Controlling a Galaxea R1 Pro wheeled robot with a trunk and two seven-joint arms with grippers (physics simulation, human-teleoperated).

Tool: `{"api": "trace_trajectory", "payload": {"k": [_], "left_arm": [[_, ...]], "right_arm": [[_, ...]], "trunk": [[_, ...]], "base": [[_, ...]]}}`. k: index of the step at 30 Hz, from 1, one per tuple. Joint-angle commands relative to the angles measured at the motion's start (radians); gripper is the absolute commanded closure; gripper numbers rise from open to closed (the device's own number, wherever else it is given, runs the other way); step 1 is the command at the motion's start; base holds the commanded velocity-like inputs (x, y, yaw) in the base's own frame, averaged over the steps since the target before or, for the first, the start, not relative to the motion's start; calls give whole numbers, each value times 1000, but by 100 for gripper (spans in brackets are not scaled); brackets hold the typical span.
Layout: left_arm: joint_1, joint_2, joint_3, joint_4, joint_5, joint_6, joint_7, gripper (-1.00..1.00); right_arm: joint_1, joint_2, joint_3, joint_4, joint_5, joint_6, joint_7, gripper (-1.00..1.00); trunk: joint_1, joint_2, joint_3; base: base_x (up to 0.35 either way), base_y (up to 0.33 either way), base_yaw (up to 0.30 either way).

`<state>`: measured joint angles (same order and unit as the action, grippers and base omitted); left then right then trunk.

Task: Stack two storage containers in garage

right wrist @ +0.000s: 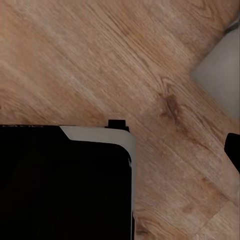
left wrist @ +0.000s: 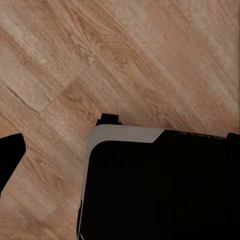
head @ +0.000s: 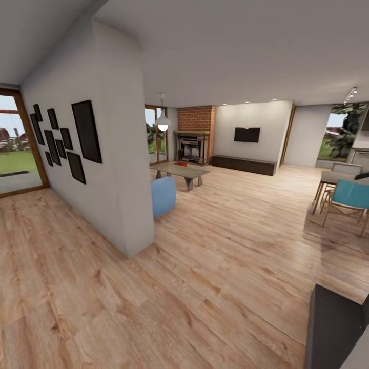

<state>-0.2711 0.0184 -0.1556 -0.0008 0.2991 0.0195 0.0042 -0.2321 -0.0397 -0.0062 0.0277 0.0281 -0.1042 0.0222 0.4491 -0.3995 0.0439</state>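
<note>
I stand in the living room on its light wood plank floor (head: pixel 215 266). Far ahead, a small red-orange patch (head: pixel 180 164) shows low before the dark fireplace (head: pixel 192 147), on the coffee table (head: pixel 179 172); it looks like a storage container, too small to make out. No second container shows. In the left wrist view one dark finger (left wrist: pixel 11 155) sits at the picture's edge over bare planks. One dark finger (right wrist: pixel 233 150) does the same in the right wrist view. Both grippers look open and hold nothing.
A grey partition wall (head: pixel 120 169) with black frames juts out at left, a blue sofa end (head: pixel 163 197) behind it. A teal chair, a light grey one and a table stand at right. A dark block (head: pixel 333 328) sits at lower right. My black base (left wrist: pixel 160 185) shows below the wrists.
</note>
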Motion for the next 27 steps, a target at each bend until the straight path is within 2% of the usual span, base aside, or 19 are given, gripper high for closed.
{"api": "trace_trajectory", "payload": {"k": [1,16,27], "left_arm": [[0,0,-8,0,9,2,0,-100],[0,0,-8,0,9,2,0,-100],[0,0,-8,0,10,2,0,-100]], "right_arm": [[-1,0,-1,3,3,-6,2,-100],[-1,0,-8,3,-5,-7,2,-100],[-1,1,-3,3,1,-5,4,-100]], "trunk": [[1,-1,0],[1,-1,0],[1,-1,0]], "base": [[316,0,0],[316,0,-6],[316,0,-216]]}}
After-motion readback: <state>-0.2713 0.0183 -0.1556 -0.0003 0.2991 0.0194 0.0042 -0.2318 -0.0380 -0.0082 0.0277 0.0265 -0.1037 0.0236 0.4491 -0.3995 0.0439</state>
